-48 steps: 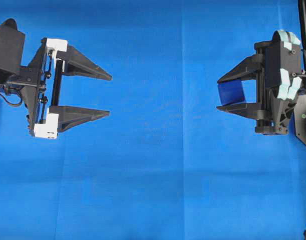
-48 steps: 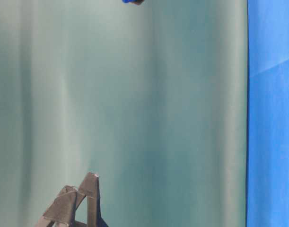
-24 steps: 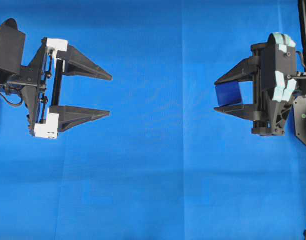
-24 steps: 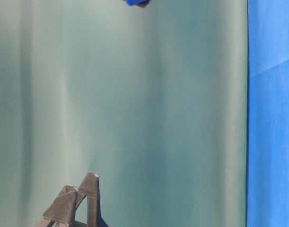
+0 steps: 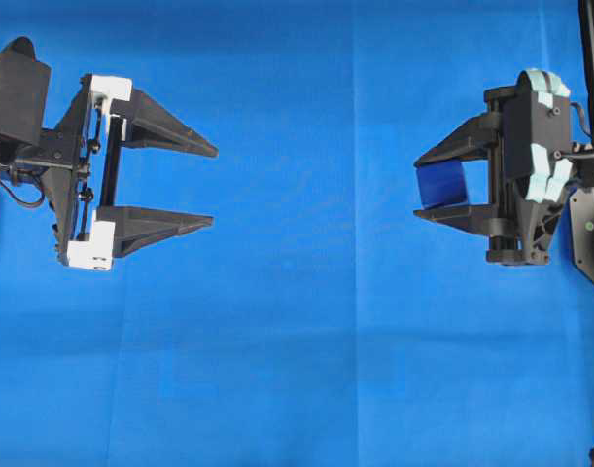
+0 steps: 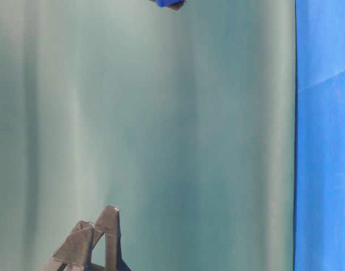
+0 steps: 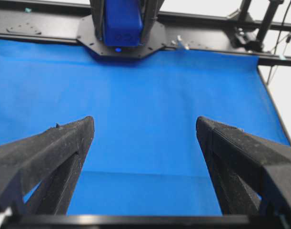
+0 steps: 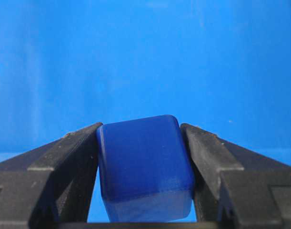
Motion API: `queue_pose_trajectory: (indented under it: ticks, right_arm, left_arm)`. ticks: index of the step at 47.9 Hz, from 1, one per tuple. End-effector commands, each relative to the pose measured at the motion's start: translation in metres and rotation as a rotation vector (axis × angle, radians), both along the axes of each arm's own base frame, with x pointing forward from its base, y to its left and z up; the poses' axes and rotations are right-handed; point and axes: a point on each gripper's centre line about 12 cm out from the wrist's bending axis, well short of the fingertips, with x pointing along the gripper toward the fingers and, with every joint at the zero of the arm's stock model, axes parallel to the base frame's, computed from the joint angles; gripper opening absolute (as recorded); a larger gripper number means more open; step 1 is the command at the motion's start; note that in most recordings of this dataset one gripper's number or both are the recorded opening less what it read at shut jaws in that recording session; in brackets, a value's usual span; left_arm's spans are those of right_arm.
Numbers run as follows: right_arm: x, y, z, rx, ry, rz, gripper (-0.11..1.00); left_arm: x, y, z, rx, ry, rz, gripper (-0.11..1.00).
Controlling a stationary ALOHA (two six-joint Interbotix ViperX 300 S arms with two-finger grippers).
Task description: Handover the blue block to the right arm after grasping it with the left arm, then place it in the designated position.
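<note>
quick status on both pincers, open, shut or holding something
Left pincer: open, nothing between its black tapered fingers.
Right pincer: shut on the small deep-blue rounded cube.

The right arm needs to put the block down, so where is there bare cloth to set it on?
The blue cloth lies bare between the open left pincer and the right pincer, which is shut on the blue block, and across the whole strip below both. The only crowded spots are the left and right edges, where the arms sit.
</note>
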Motion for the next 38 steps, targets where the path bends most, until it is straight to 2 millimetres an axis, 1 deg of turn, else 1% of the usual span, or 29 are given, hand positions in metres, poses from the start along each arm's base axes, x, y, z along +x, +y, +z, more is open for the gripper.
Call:
queue_pose_trajectory:
  ticks: [1,6,13,29,38]
  right_arm:
    - [0.003,0.002,0.006,0.0,-0.032,0.011,0.39]
    - [0.007,0.002,0.004,0.004,-0.038,0.012,0.39]
    - [0.02,0.002,-0.006,0.006,-0.04,0.017,0.39]
    - [0.063,-0.002,-0.034,0.024,-0.086,0.028,0.38]
    - [0.086,-0.003,-0.052,0.03,-0.08,0.033,0.38]
  left_arm:
    - [0.002,-0.001,0.011,0.0,-0.034,-0.002,0.91]
    - [0.001,-0.001,0.011,-0.002,-0.032,-0.002,0.91]
    - [0.001,-0.001,0.011,-0.001,-0.031,-0.002,0.91]
    - [0.001,0.0,0.009,0.002,-0.015,0.001,0.91]
    - [0.001,0.001,0.009,0.002,-0.014,0.003,0.91]
